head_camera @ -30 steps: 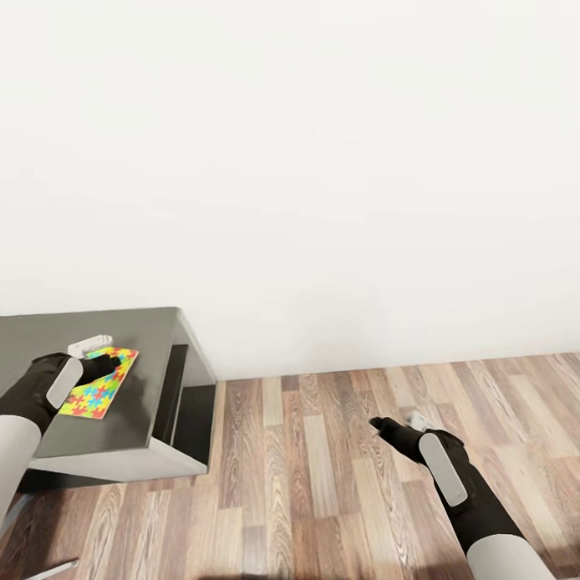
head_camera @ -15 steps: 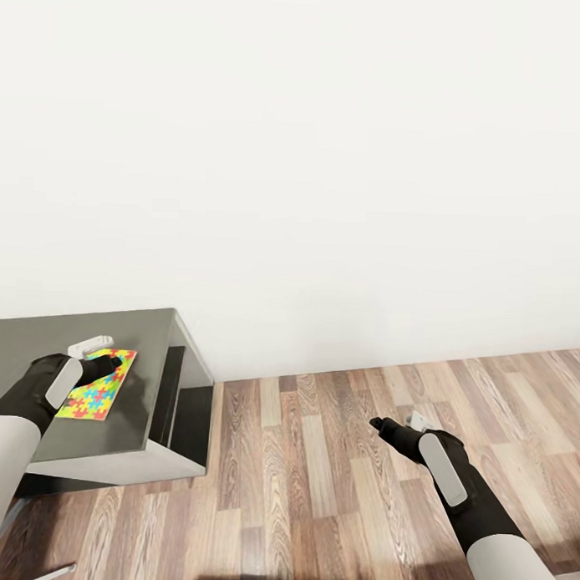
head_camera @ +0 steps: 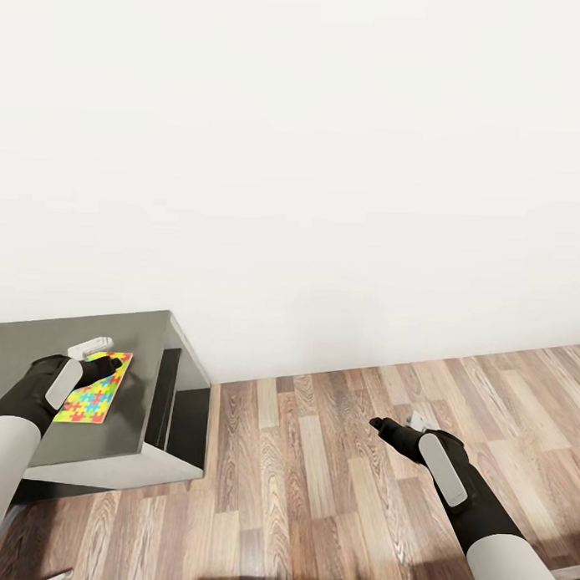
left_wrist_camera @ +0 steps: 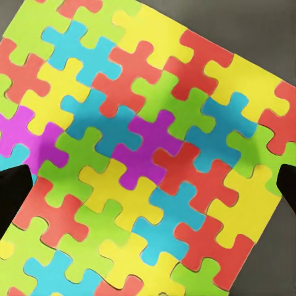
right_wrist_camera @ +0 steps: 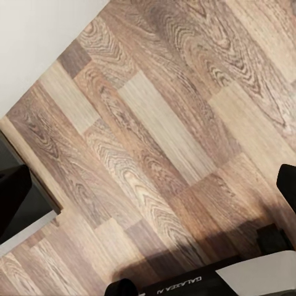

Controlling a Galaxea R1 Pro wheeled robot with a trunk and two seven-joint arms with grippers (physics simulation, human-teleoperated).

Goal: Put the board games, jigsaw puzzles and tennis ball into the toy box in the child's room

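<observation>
Nearest the head camera, the two white forearms rise from the bottom corners, each ending in a black gripper. The right gripper (head_camera: pixel 384 427) hangs over the wood-plank floor (head_camera: pixel 333 484), well apart from the furniture, with nothing in it. In the right wrist view its dark fingertips (right_wrist_camera: pixel 12 200) sit at opposite edges of the picture with bare planks between them, so the jaws stand wide open; below them lies a shadow and part of the robot's own dark base (right_wrist_camera: pixel 203 280).

Further out on the left, the left gripper (head_camera: pixel 103 360) is over the grey top of the table (head_camera: pixel 154 352), right above a jigsaw puzzle (head_camera: pixel 94 388). The thin panel of yellow, red, blue, green and purple pieces lies flat on the tabletop near its right-hand end. In the left wrist view the jigsaw puzzle (left_wrist_camera: pixel 148 148) spreads under the camera, a soft shadow across its middle, and the black fingertips (left_wrist_camera: pixel 13 197) show at either side, spread apart and open over the panel. Whether they touch its surface is hard to judge from these angles.

Beside the table's end, a dark side panel (head_camera: pixel 181 403) drops to the floor. Beyond everything stands a plain white wall (head_camera: pixel 328 157).
</observation>
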